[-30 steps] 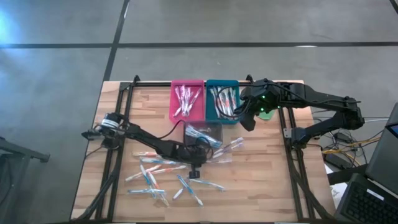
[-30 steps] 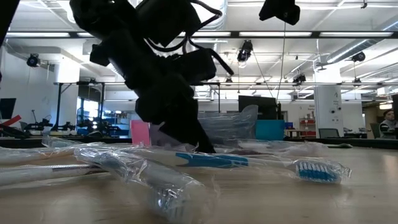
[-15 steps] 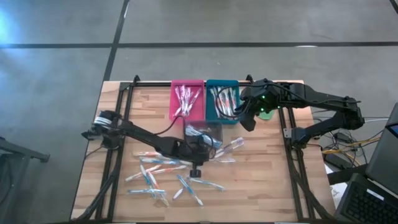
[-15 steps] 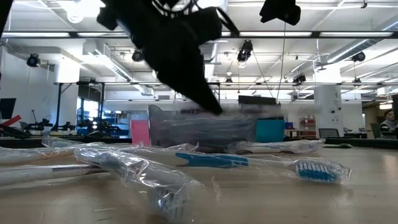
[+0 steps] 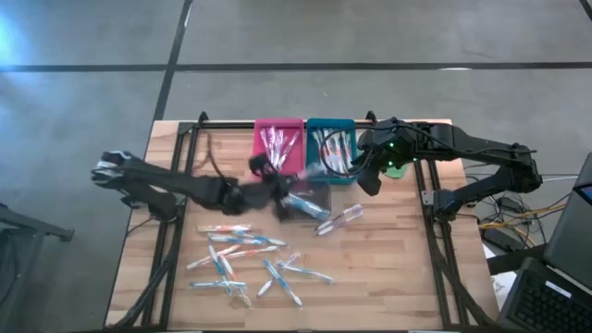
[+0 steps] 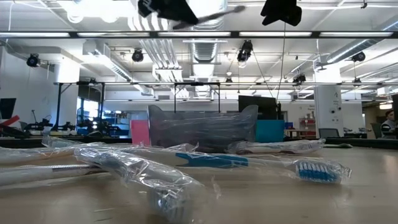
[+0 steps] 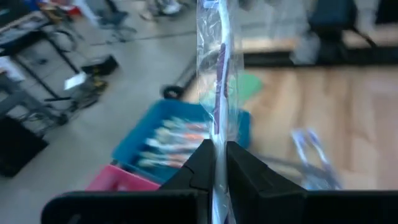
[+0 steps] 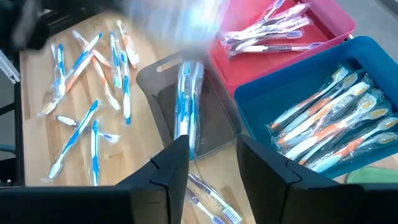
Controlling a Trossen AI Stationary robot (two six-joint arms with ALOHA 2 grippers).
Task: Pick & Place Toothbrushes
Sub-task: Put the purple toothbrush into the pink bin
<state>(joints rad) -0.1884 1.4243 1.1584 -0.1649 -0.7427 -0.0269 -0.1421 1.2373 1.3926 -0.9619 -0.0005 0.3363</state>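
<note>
My left gripper (image 5: 266, 174) is raised over the near end of the pink tray (image 5: 278, 148) and is shut on a wrapped toothbrush with a purple streak (image 7: 217, 74). In the low view that brush (image 6: 217, 10) pokes out at the top edge. Wrapped toothbrushes also lie in the pink tray, in the blue tray (image 5: 330, 150) and in a clear tray (image 5: 305, 199). Several loose ones (image 5: 245, 264) lie flat on the wood nearer the front. My right gripper (image 8: 214, 165) hangs open above the blue tray's right side, holding nothing. My left gripper pinches the wrapped toothbrush between its two fingers (image 7: 202, 158). The brush runs along the fingers, and a long stretch of it (image 7: 216, 134) sticks out past their tips. It is lifted clear of the table and the trays. Which end the fingers have is hidden by the gripper.
A flat green piece (image 8: 373, 176) lies at the blue tray's corner. A black frame (image 5: 180, 185) rails the table's left and right sides. Bare wood (image 5: 388, 268) lies at the front right. The room beyond shows desks and monitors.
My left gripper has risen from the table beside the clear tray and gone toward the far edge, to the pink tray. It has tipped from pointing steeply down to nearly level. The toothbrush went up with it, clear of the table.
</note>
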